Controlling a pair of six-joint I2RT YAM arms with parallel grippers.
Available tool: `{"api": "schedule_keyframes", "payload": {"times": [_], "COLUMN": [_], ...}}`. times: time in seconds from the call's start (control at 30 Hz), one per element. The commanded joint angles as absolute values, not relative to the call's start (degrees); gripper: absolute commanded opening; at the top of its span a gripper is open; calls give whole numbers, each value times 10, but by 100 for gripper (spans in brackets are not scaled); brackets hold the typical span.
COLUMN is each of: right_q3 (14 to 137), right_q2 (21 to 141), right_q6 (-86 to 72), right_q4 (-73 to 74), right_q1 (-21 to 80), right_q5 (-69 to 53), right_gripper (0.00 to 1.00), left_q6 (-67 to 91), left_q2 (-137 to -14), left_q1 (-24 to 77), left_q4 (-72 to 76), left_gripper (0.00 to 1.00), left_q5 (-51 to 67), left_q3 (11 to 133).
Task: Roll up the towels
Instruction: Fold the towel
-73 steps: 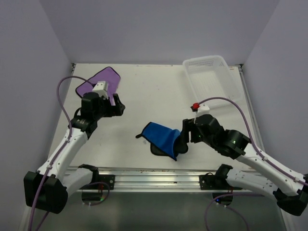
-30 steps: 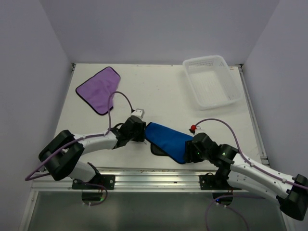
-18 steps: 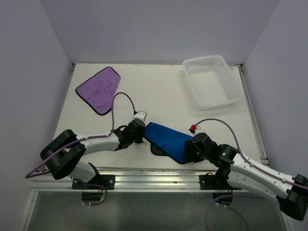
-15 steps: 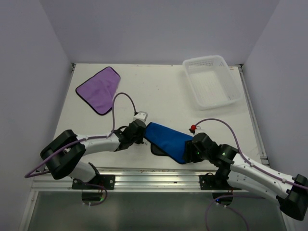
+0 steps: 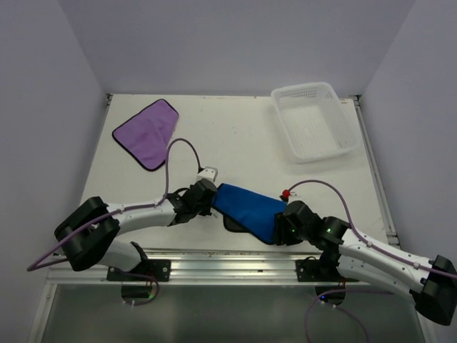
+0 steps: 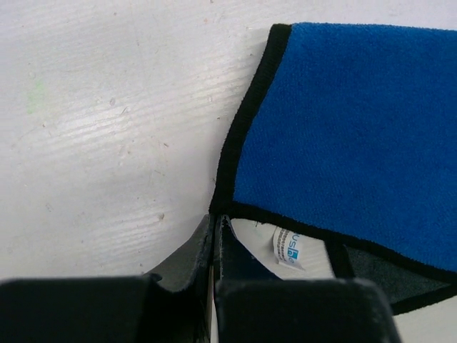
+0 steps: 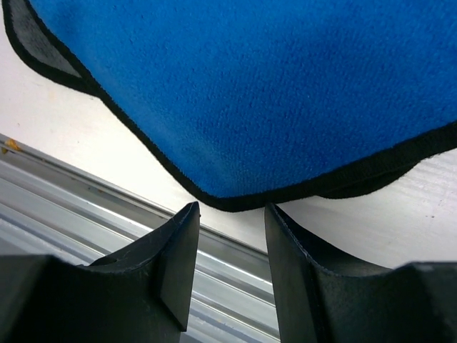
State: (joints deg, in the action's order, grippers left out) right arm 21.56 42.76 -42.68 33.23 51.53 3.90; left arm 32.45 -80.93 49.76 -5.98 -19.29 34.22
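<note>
The blue towel (image 5: 247, 206) lies folded near the table's front edge, a grey underside and a white label (image 6: 285, 247) showing beneath its top layer (image 6: 357, 121). My left gripper (image 5: 212, 197) is shut on its left corner; in the left wrist view the fingertips (image 6: 216, 219) meet right on the black hem. At the towel's right corner (image 7: 250, 86) my right gripper (image 5: 281, 231) is open, its fingertips (image 7: 230, 210) on either side of the hem without touching it. The purple towel (image 5: 147, 132) lies flat at the back left, away from both grippers.
A white perforated basket (image 5: 315, 120) stands at the back right. A metal rail (image 5: 228, 260) runs along the table's near edge, just below the right gripper's fingers (image 7: 107, 207). Purple cables loop over both arms.
The left gripper has shut on the blue towel's left corner. The right gripper has come forward and down to the towel's right corner. The towels lie as before.
</note>
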Motion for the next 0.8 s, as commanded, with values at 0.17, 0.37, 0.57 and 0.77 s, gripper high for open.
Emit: {"api": "schedule_keyframes", "payload": {"times": [0.17, 0.37, 0.57, 0.77], "right_q3": [207, 176, 184, 187], "right_q2": [417, 443, 492, 537], "right_q6": [-454, -477, -492, -526], "right_q4": [320, 260, 220, 177], "right_q1": [526, 539, 571, 594], "right_q5": [35, 25, 61, 93], "right_gripper": [48, 48, 49, 45], "left_q6": [351, 398, 414, 418], "left_q2": [-760, -715, -681, -670], "left_q1": [504, 505, 515, 529], "left_q4": [-112, -131, -125, -124], "left_gripper": [0, 0, 0, 0], "left_q5": [-235, -263, -261, -264], "left_q3": [368, 341, 320, 313]}}
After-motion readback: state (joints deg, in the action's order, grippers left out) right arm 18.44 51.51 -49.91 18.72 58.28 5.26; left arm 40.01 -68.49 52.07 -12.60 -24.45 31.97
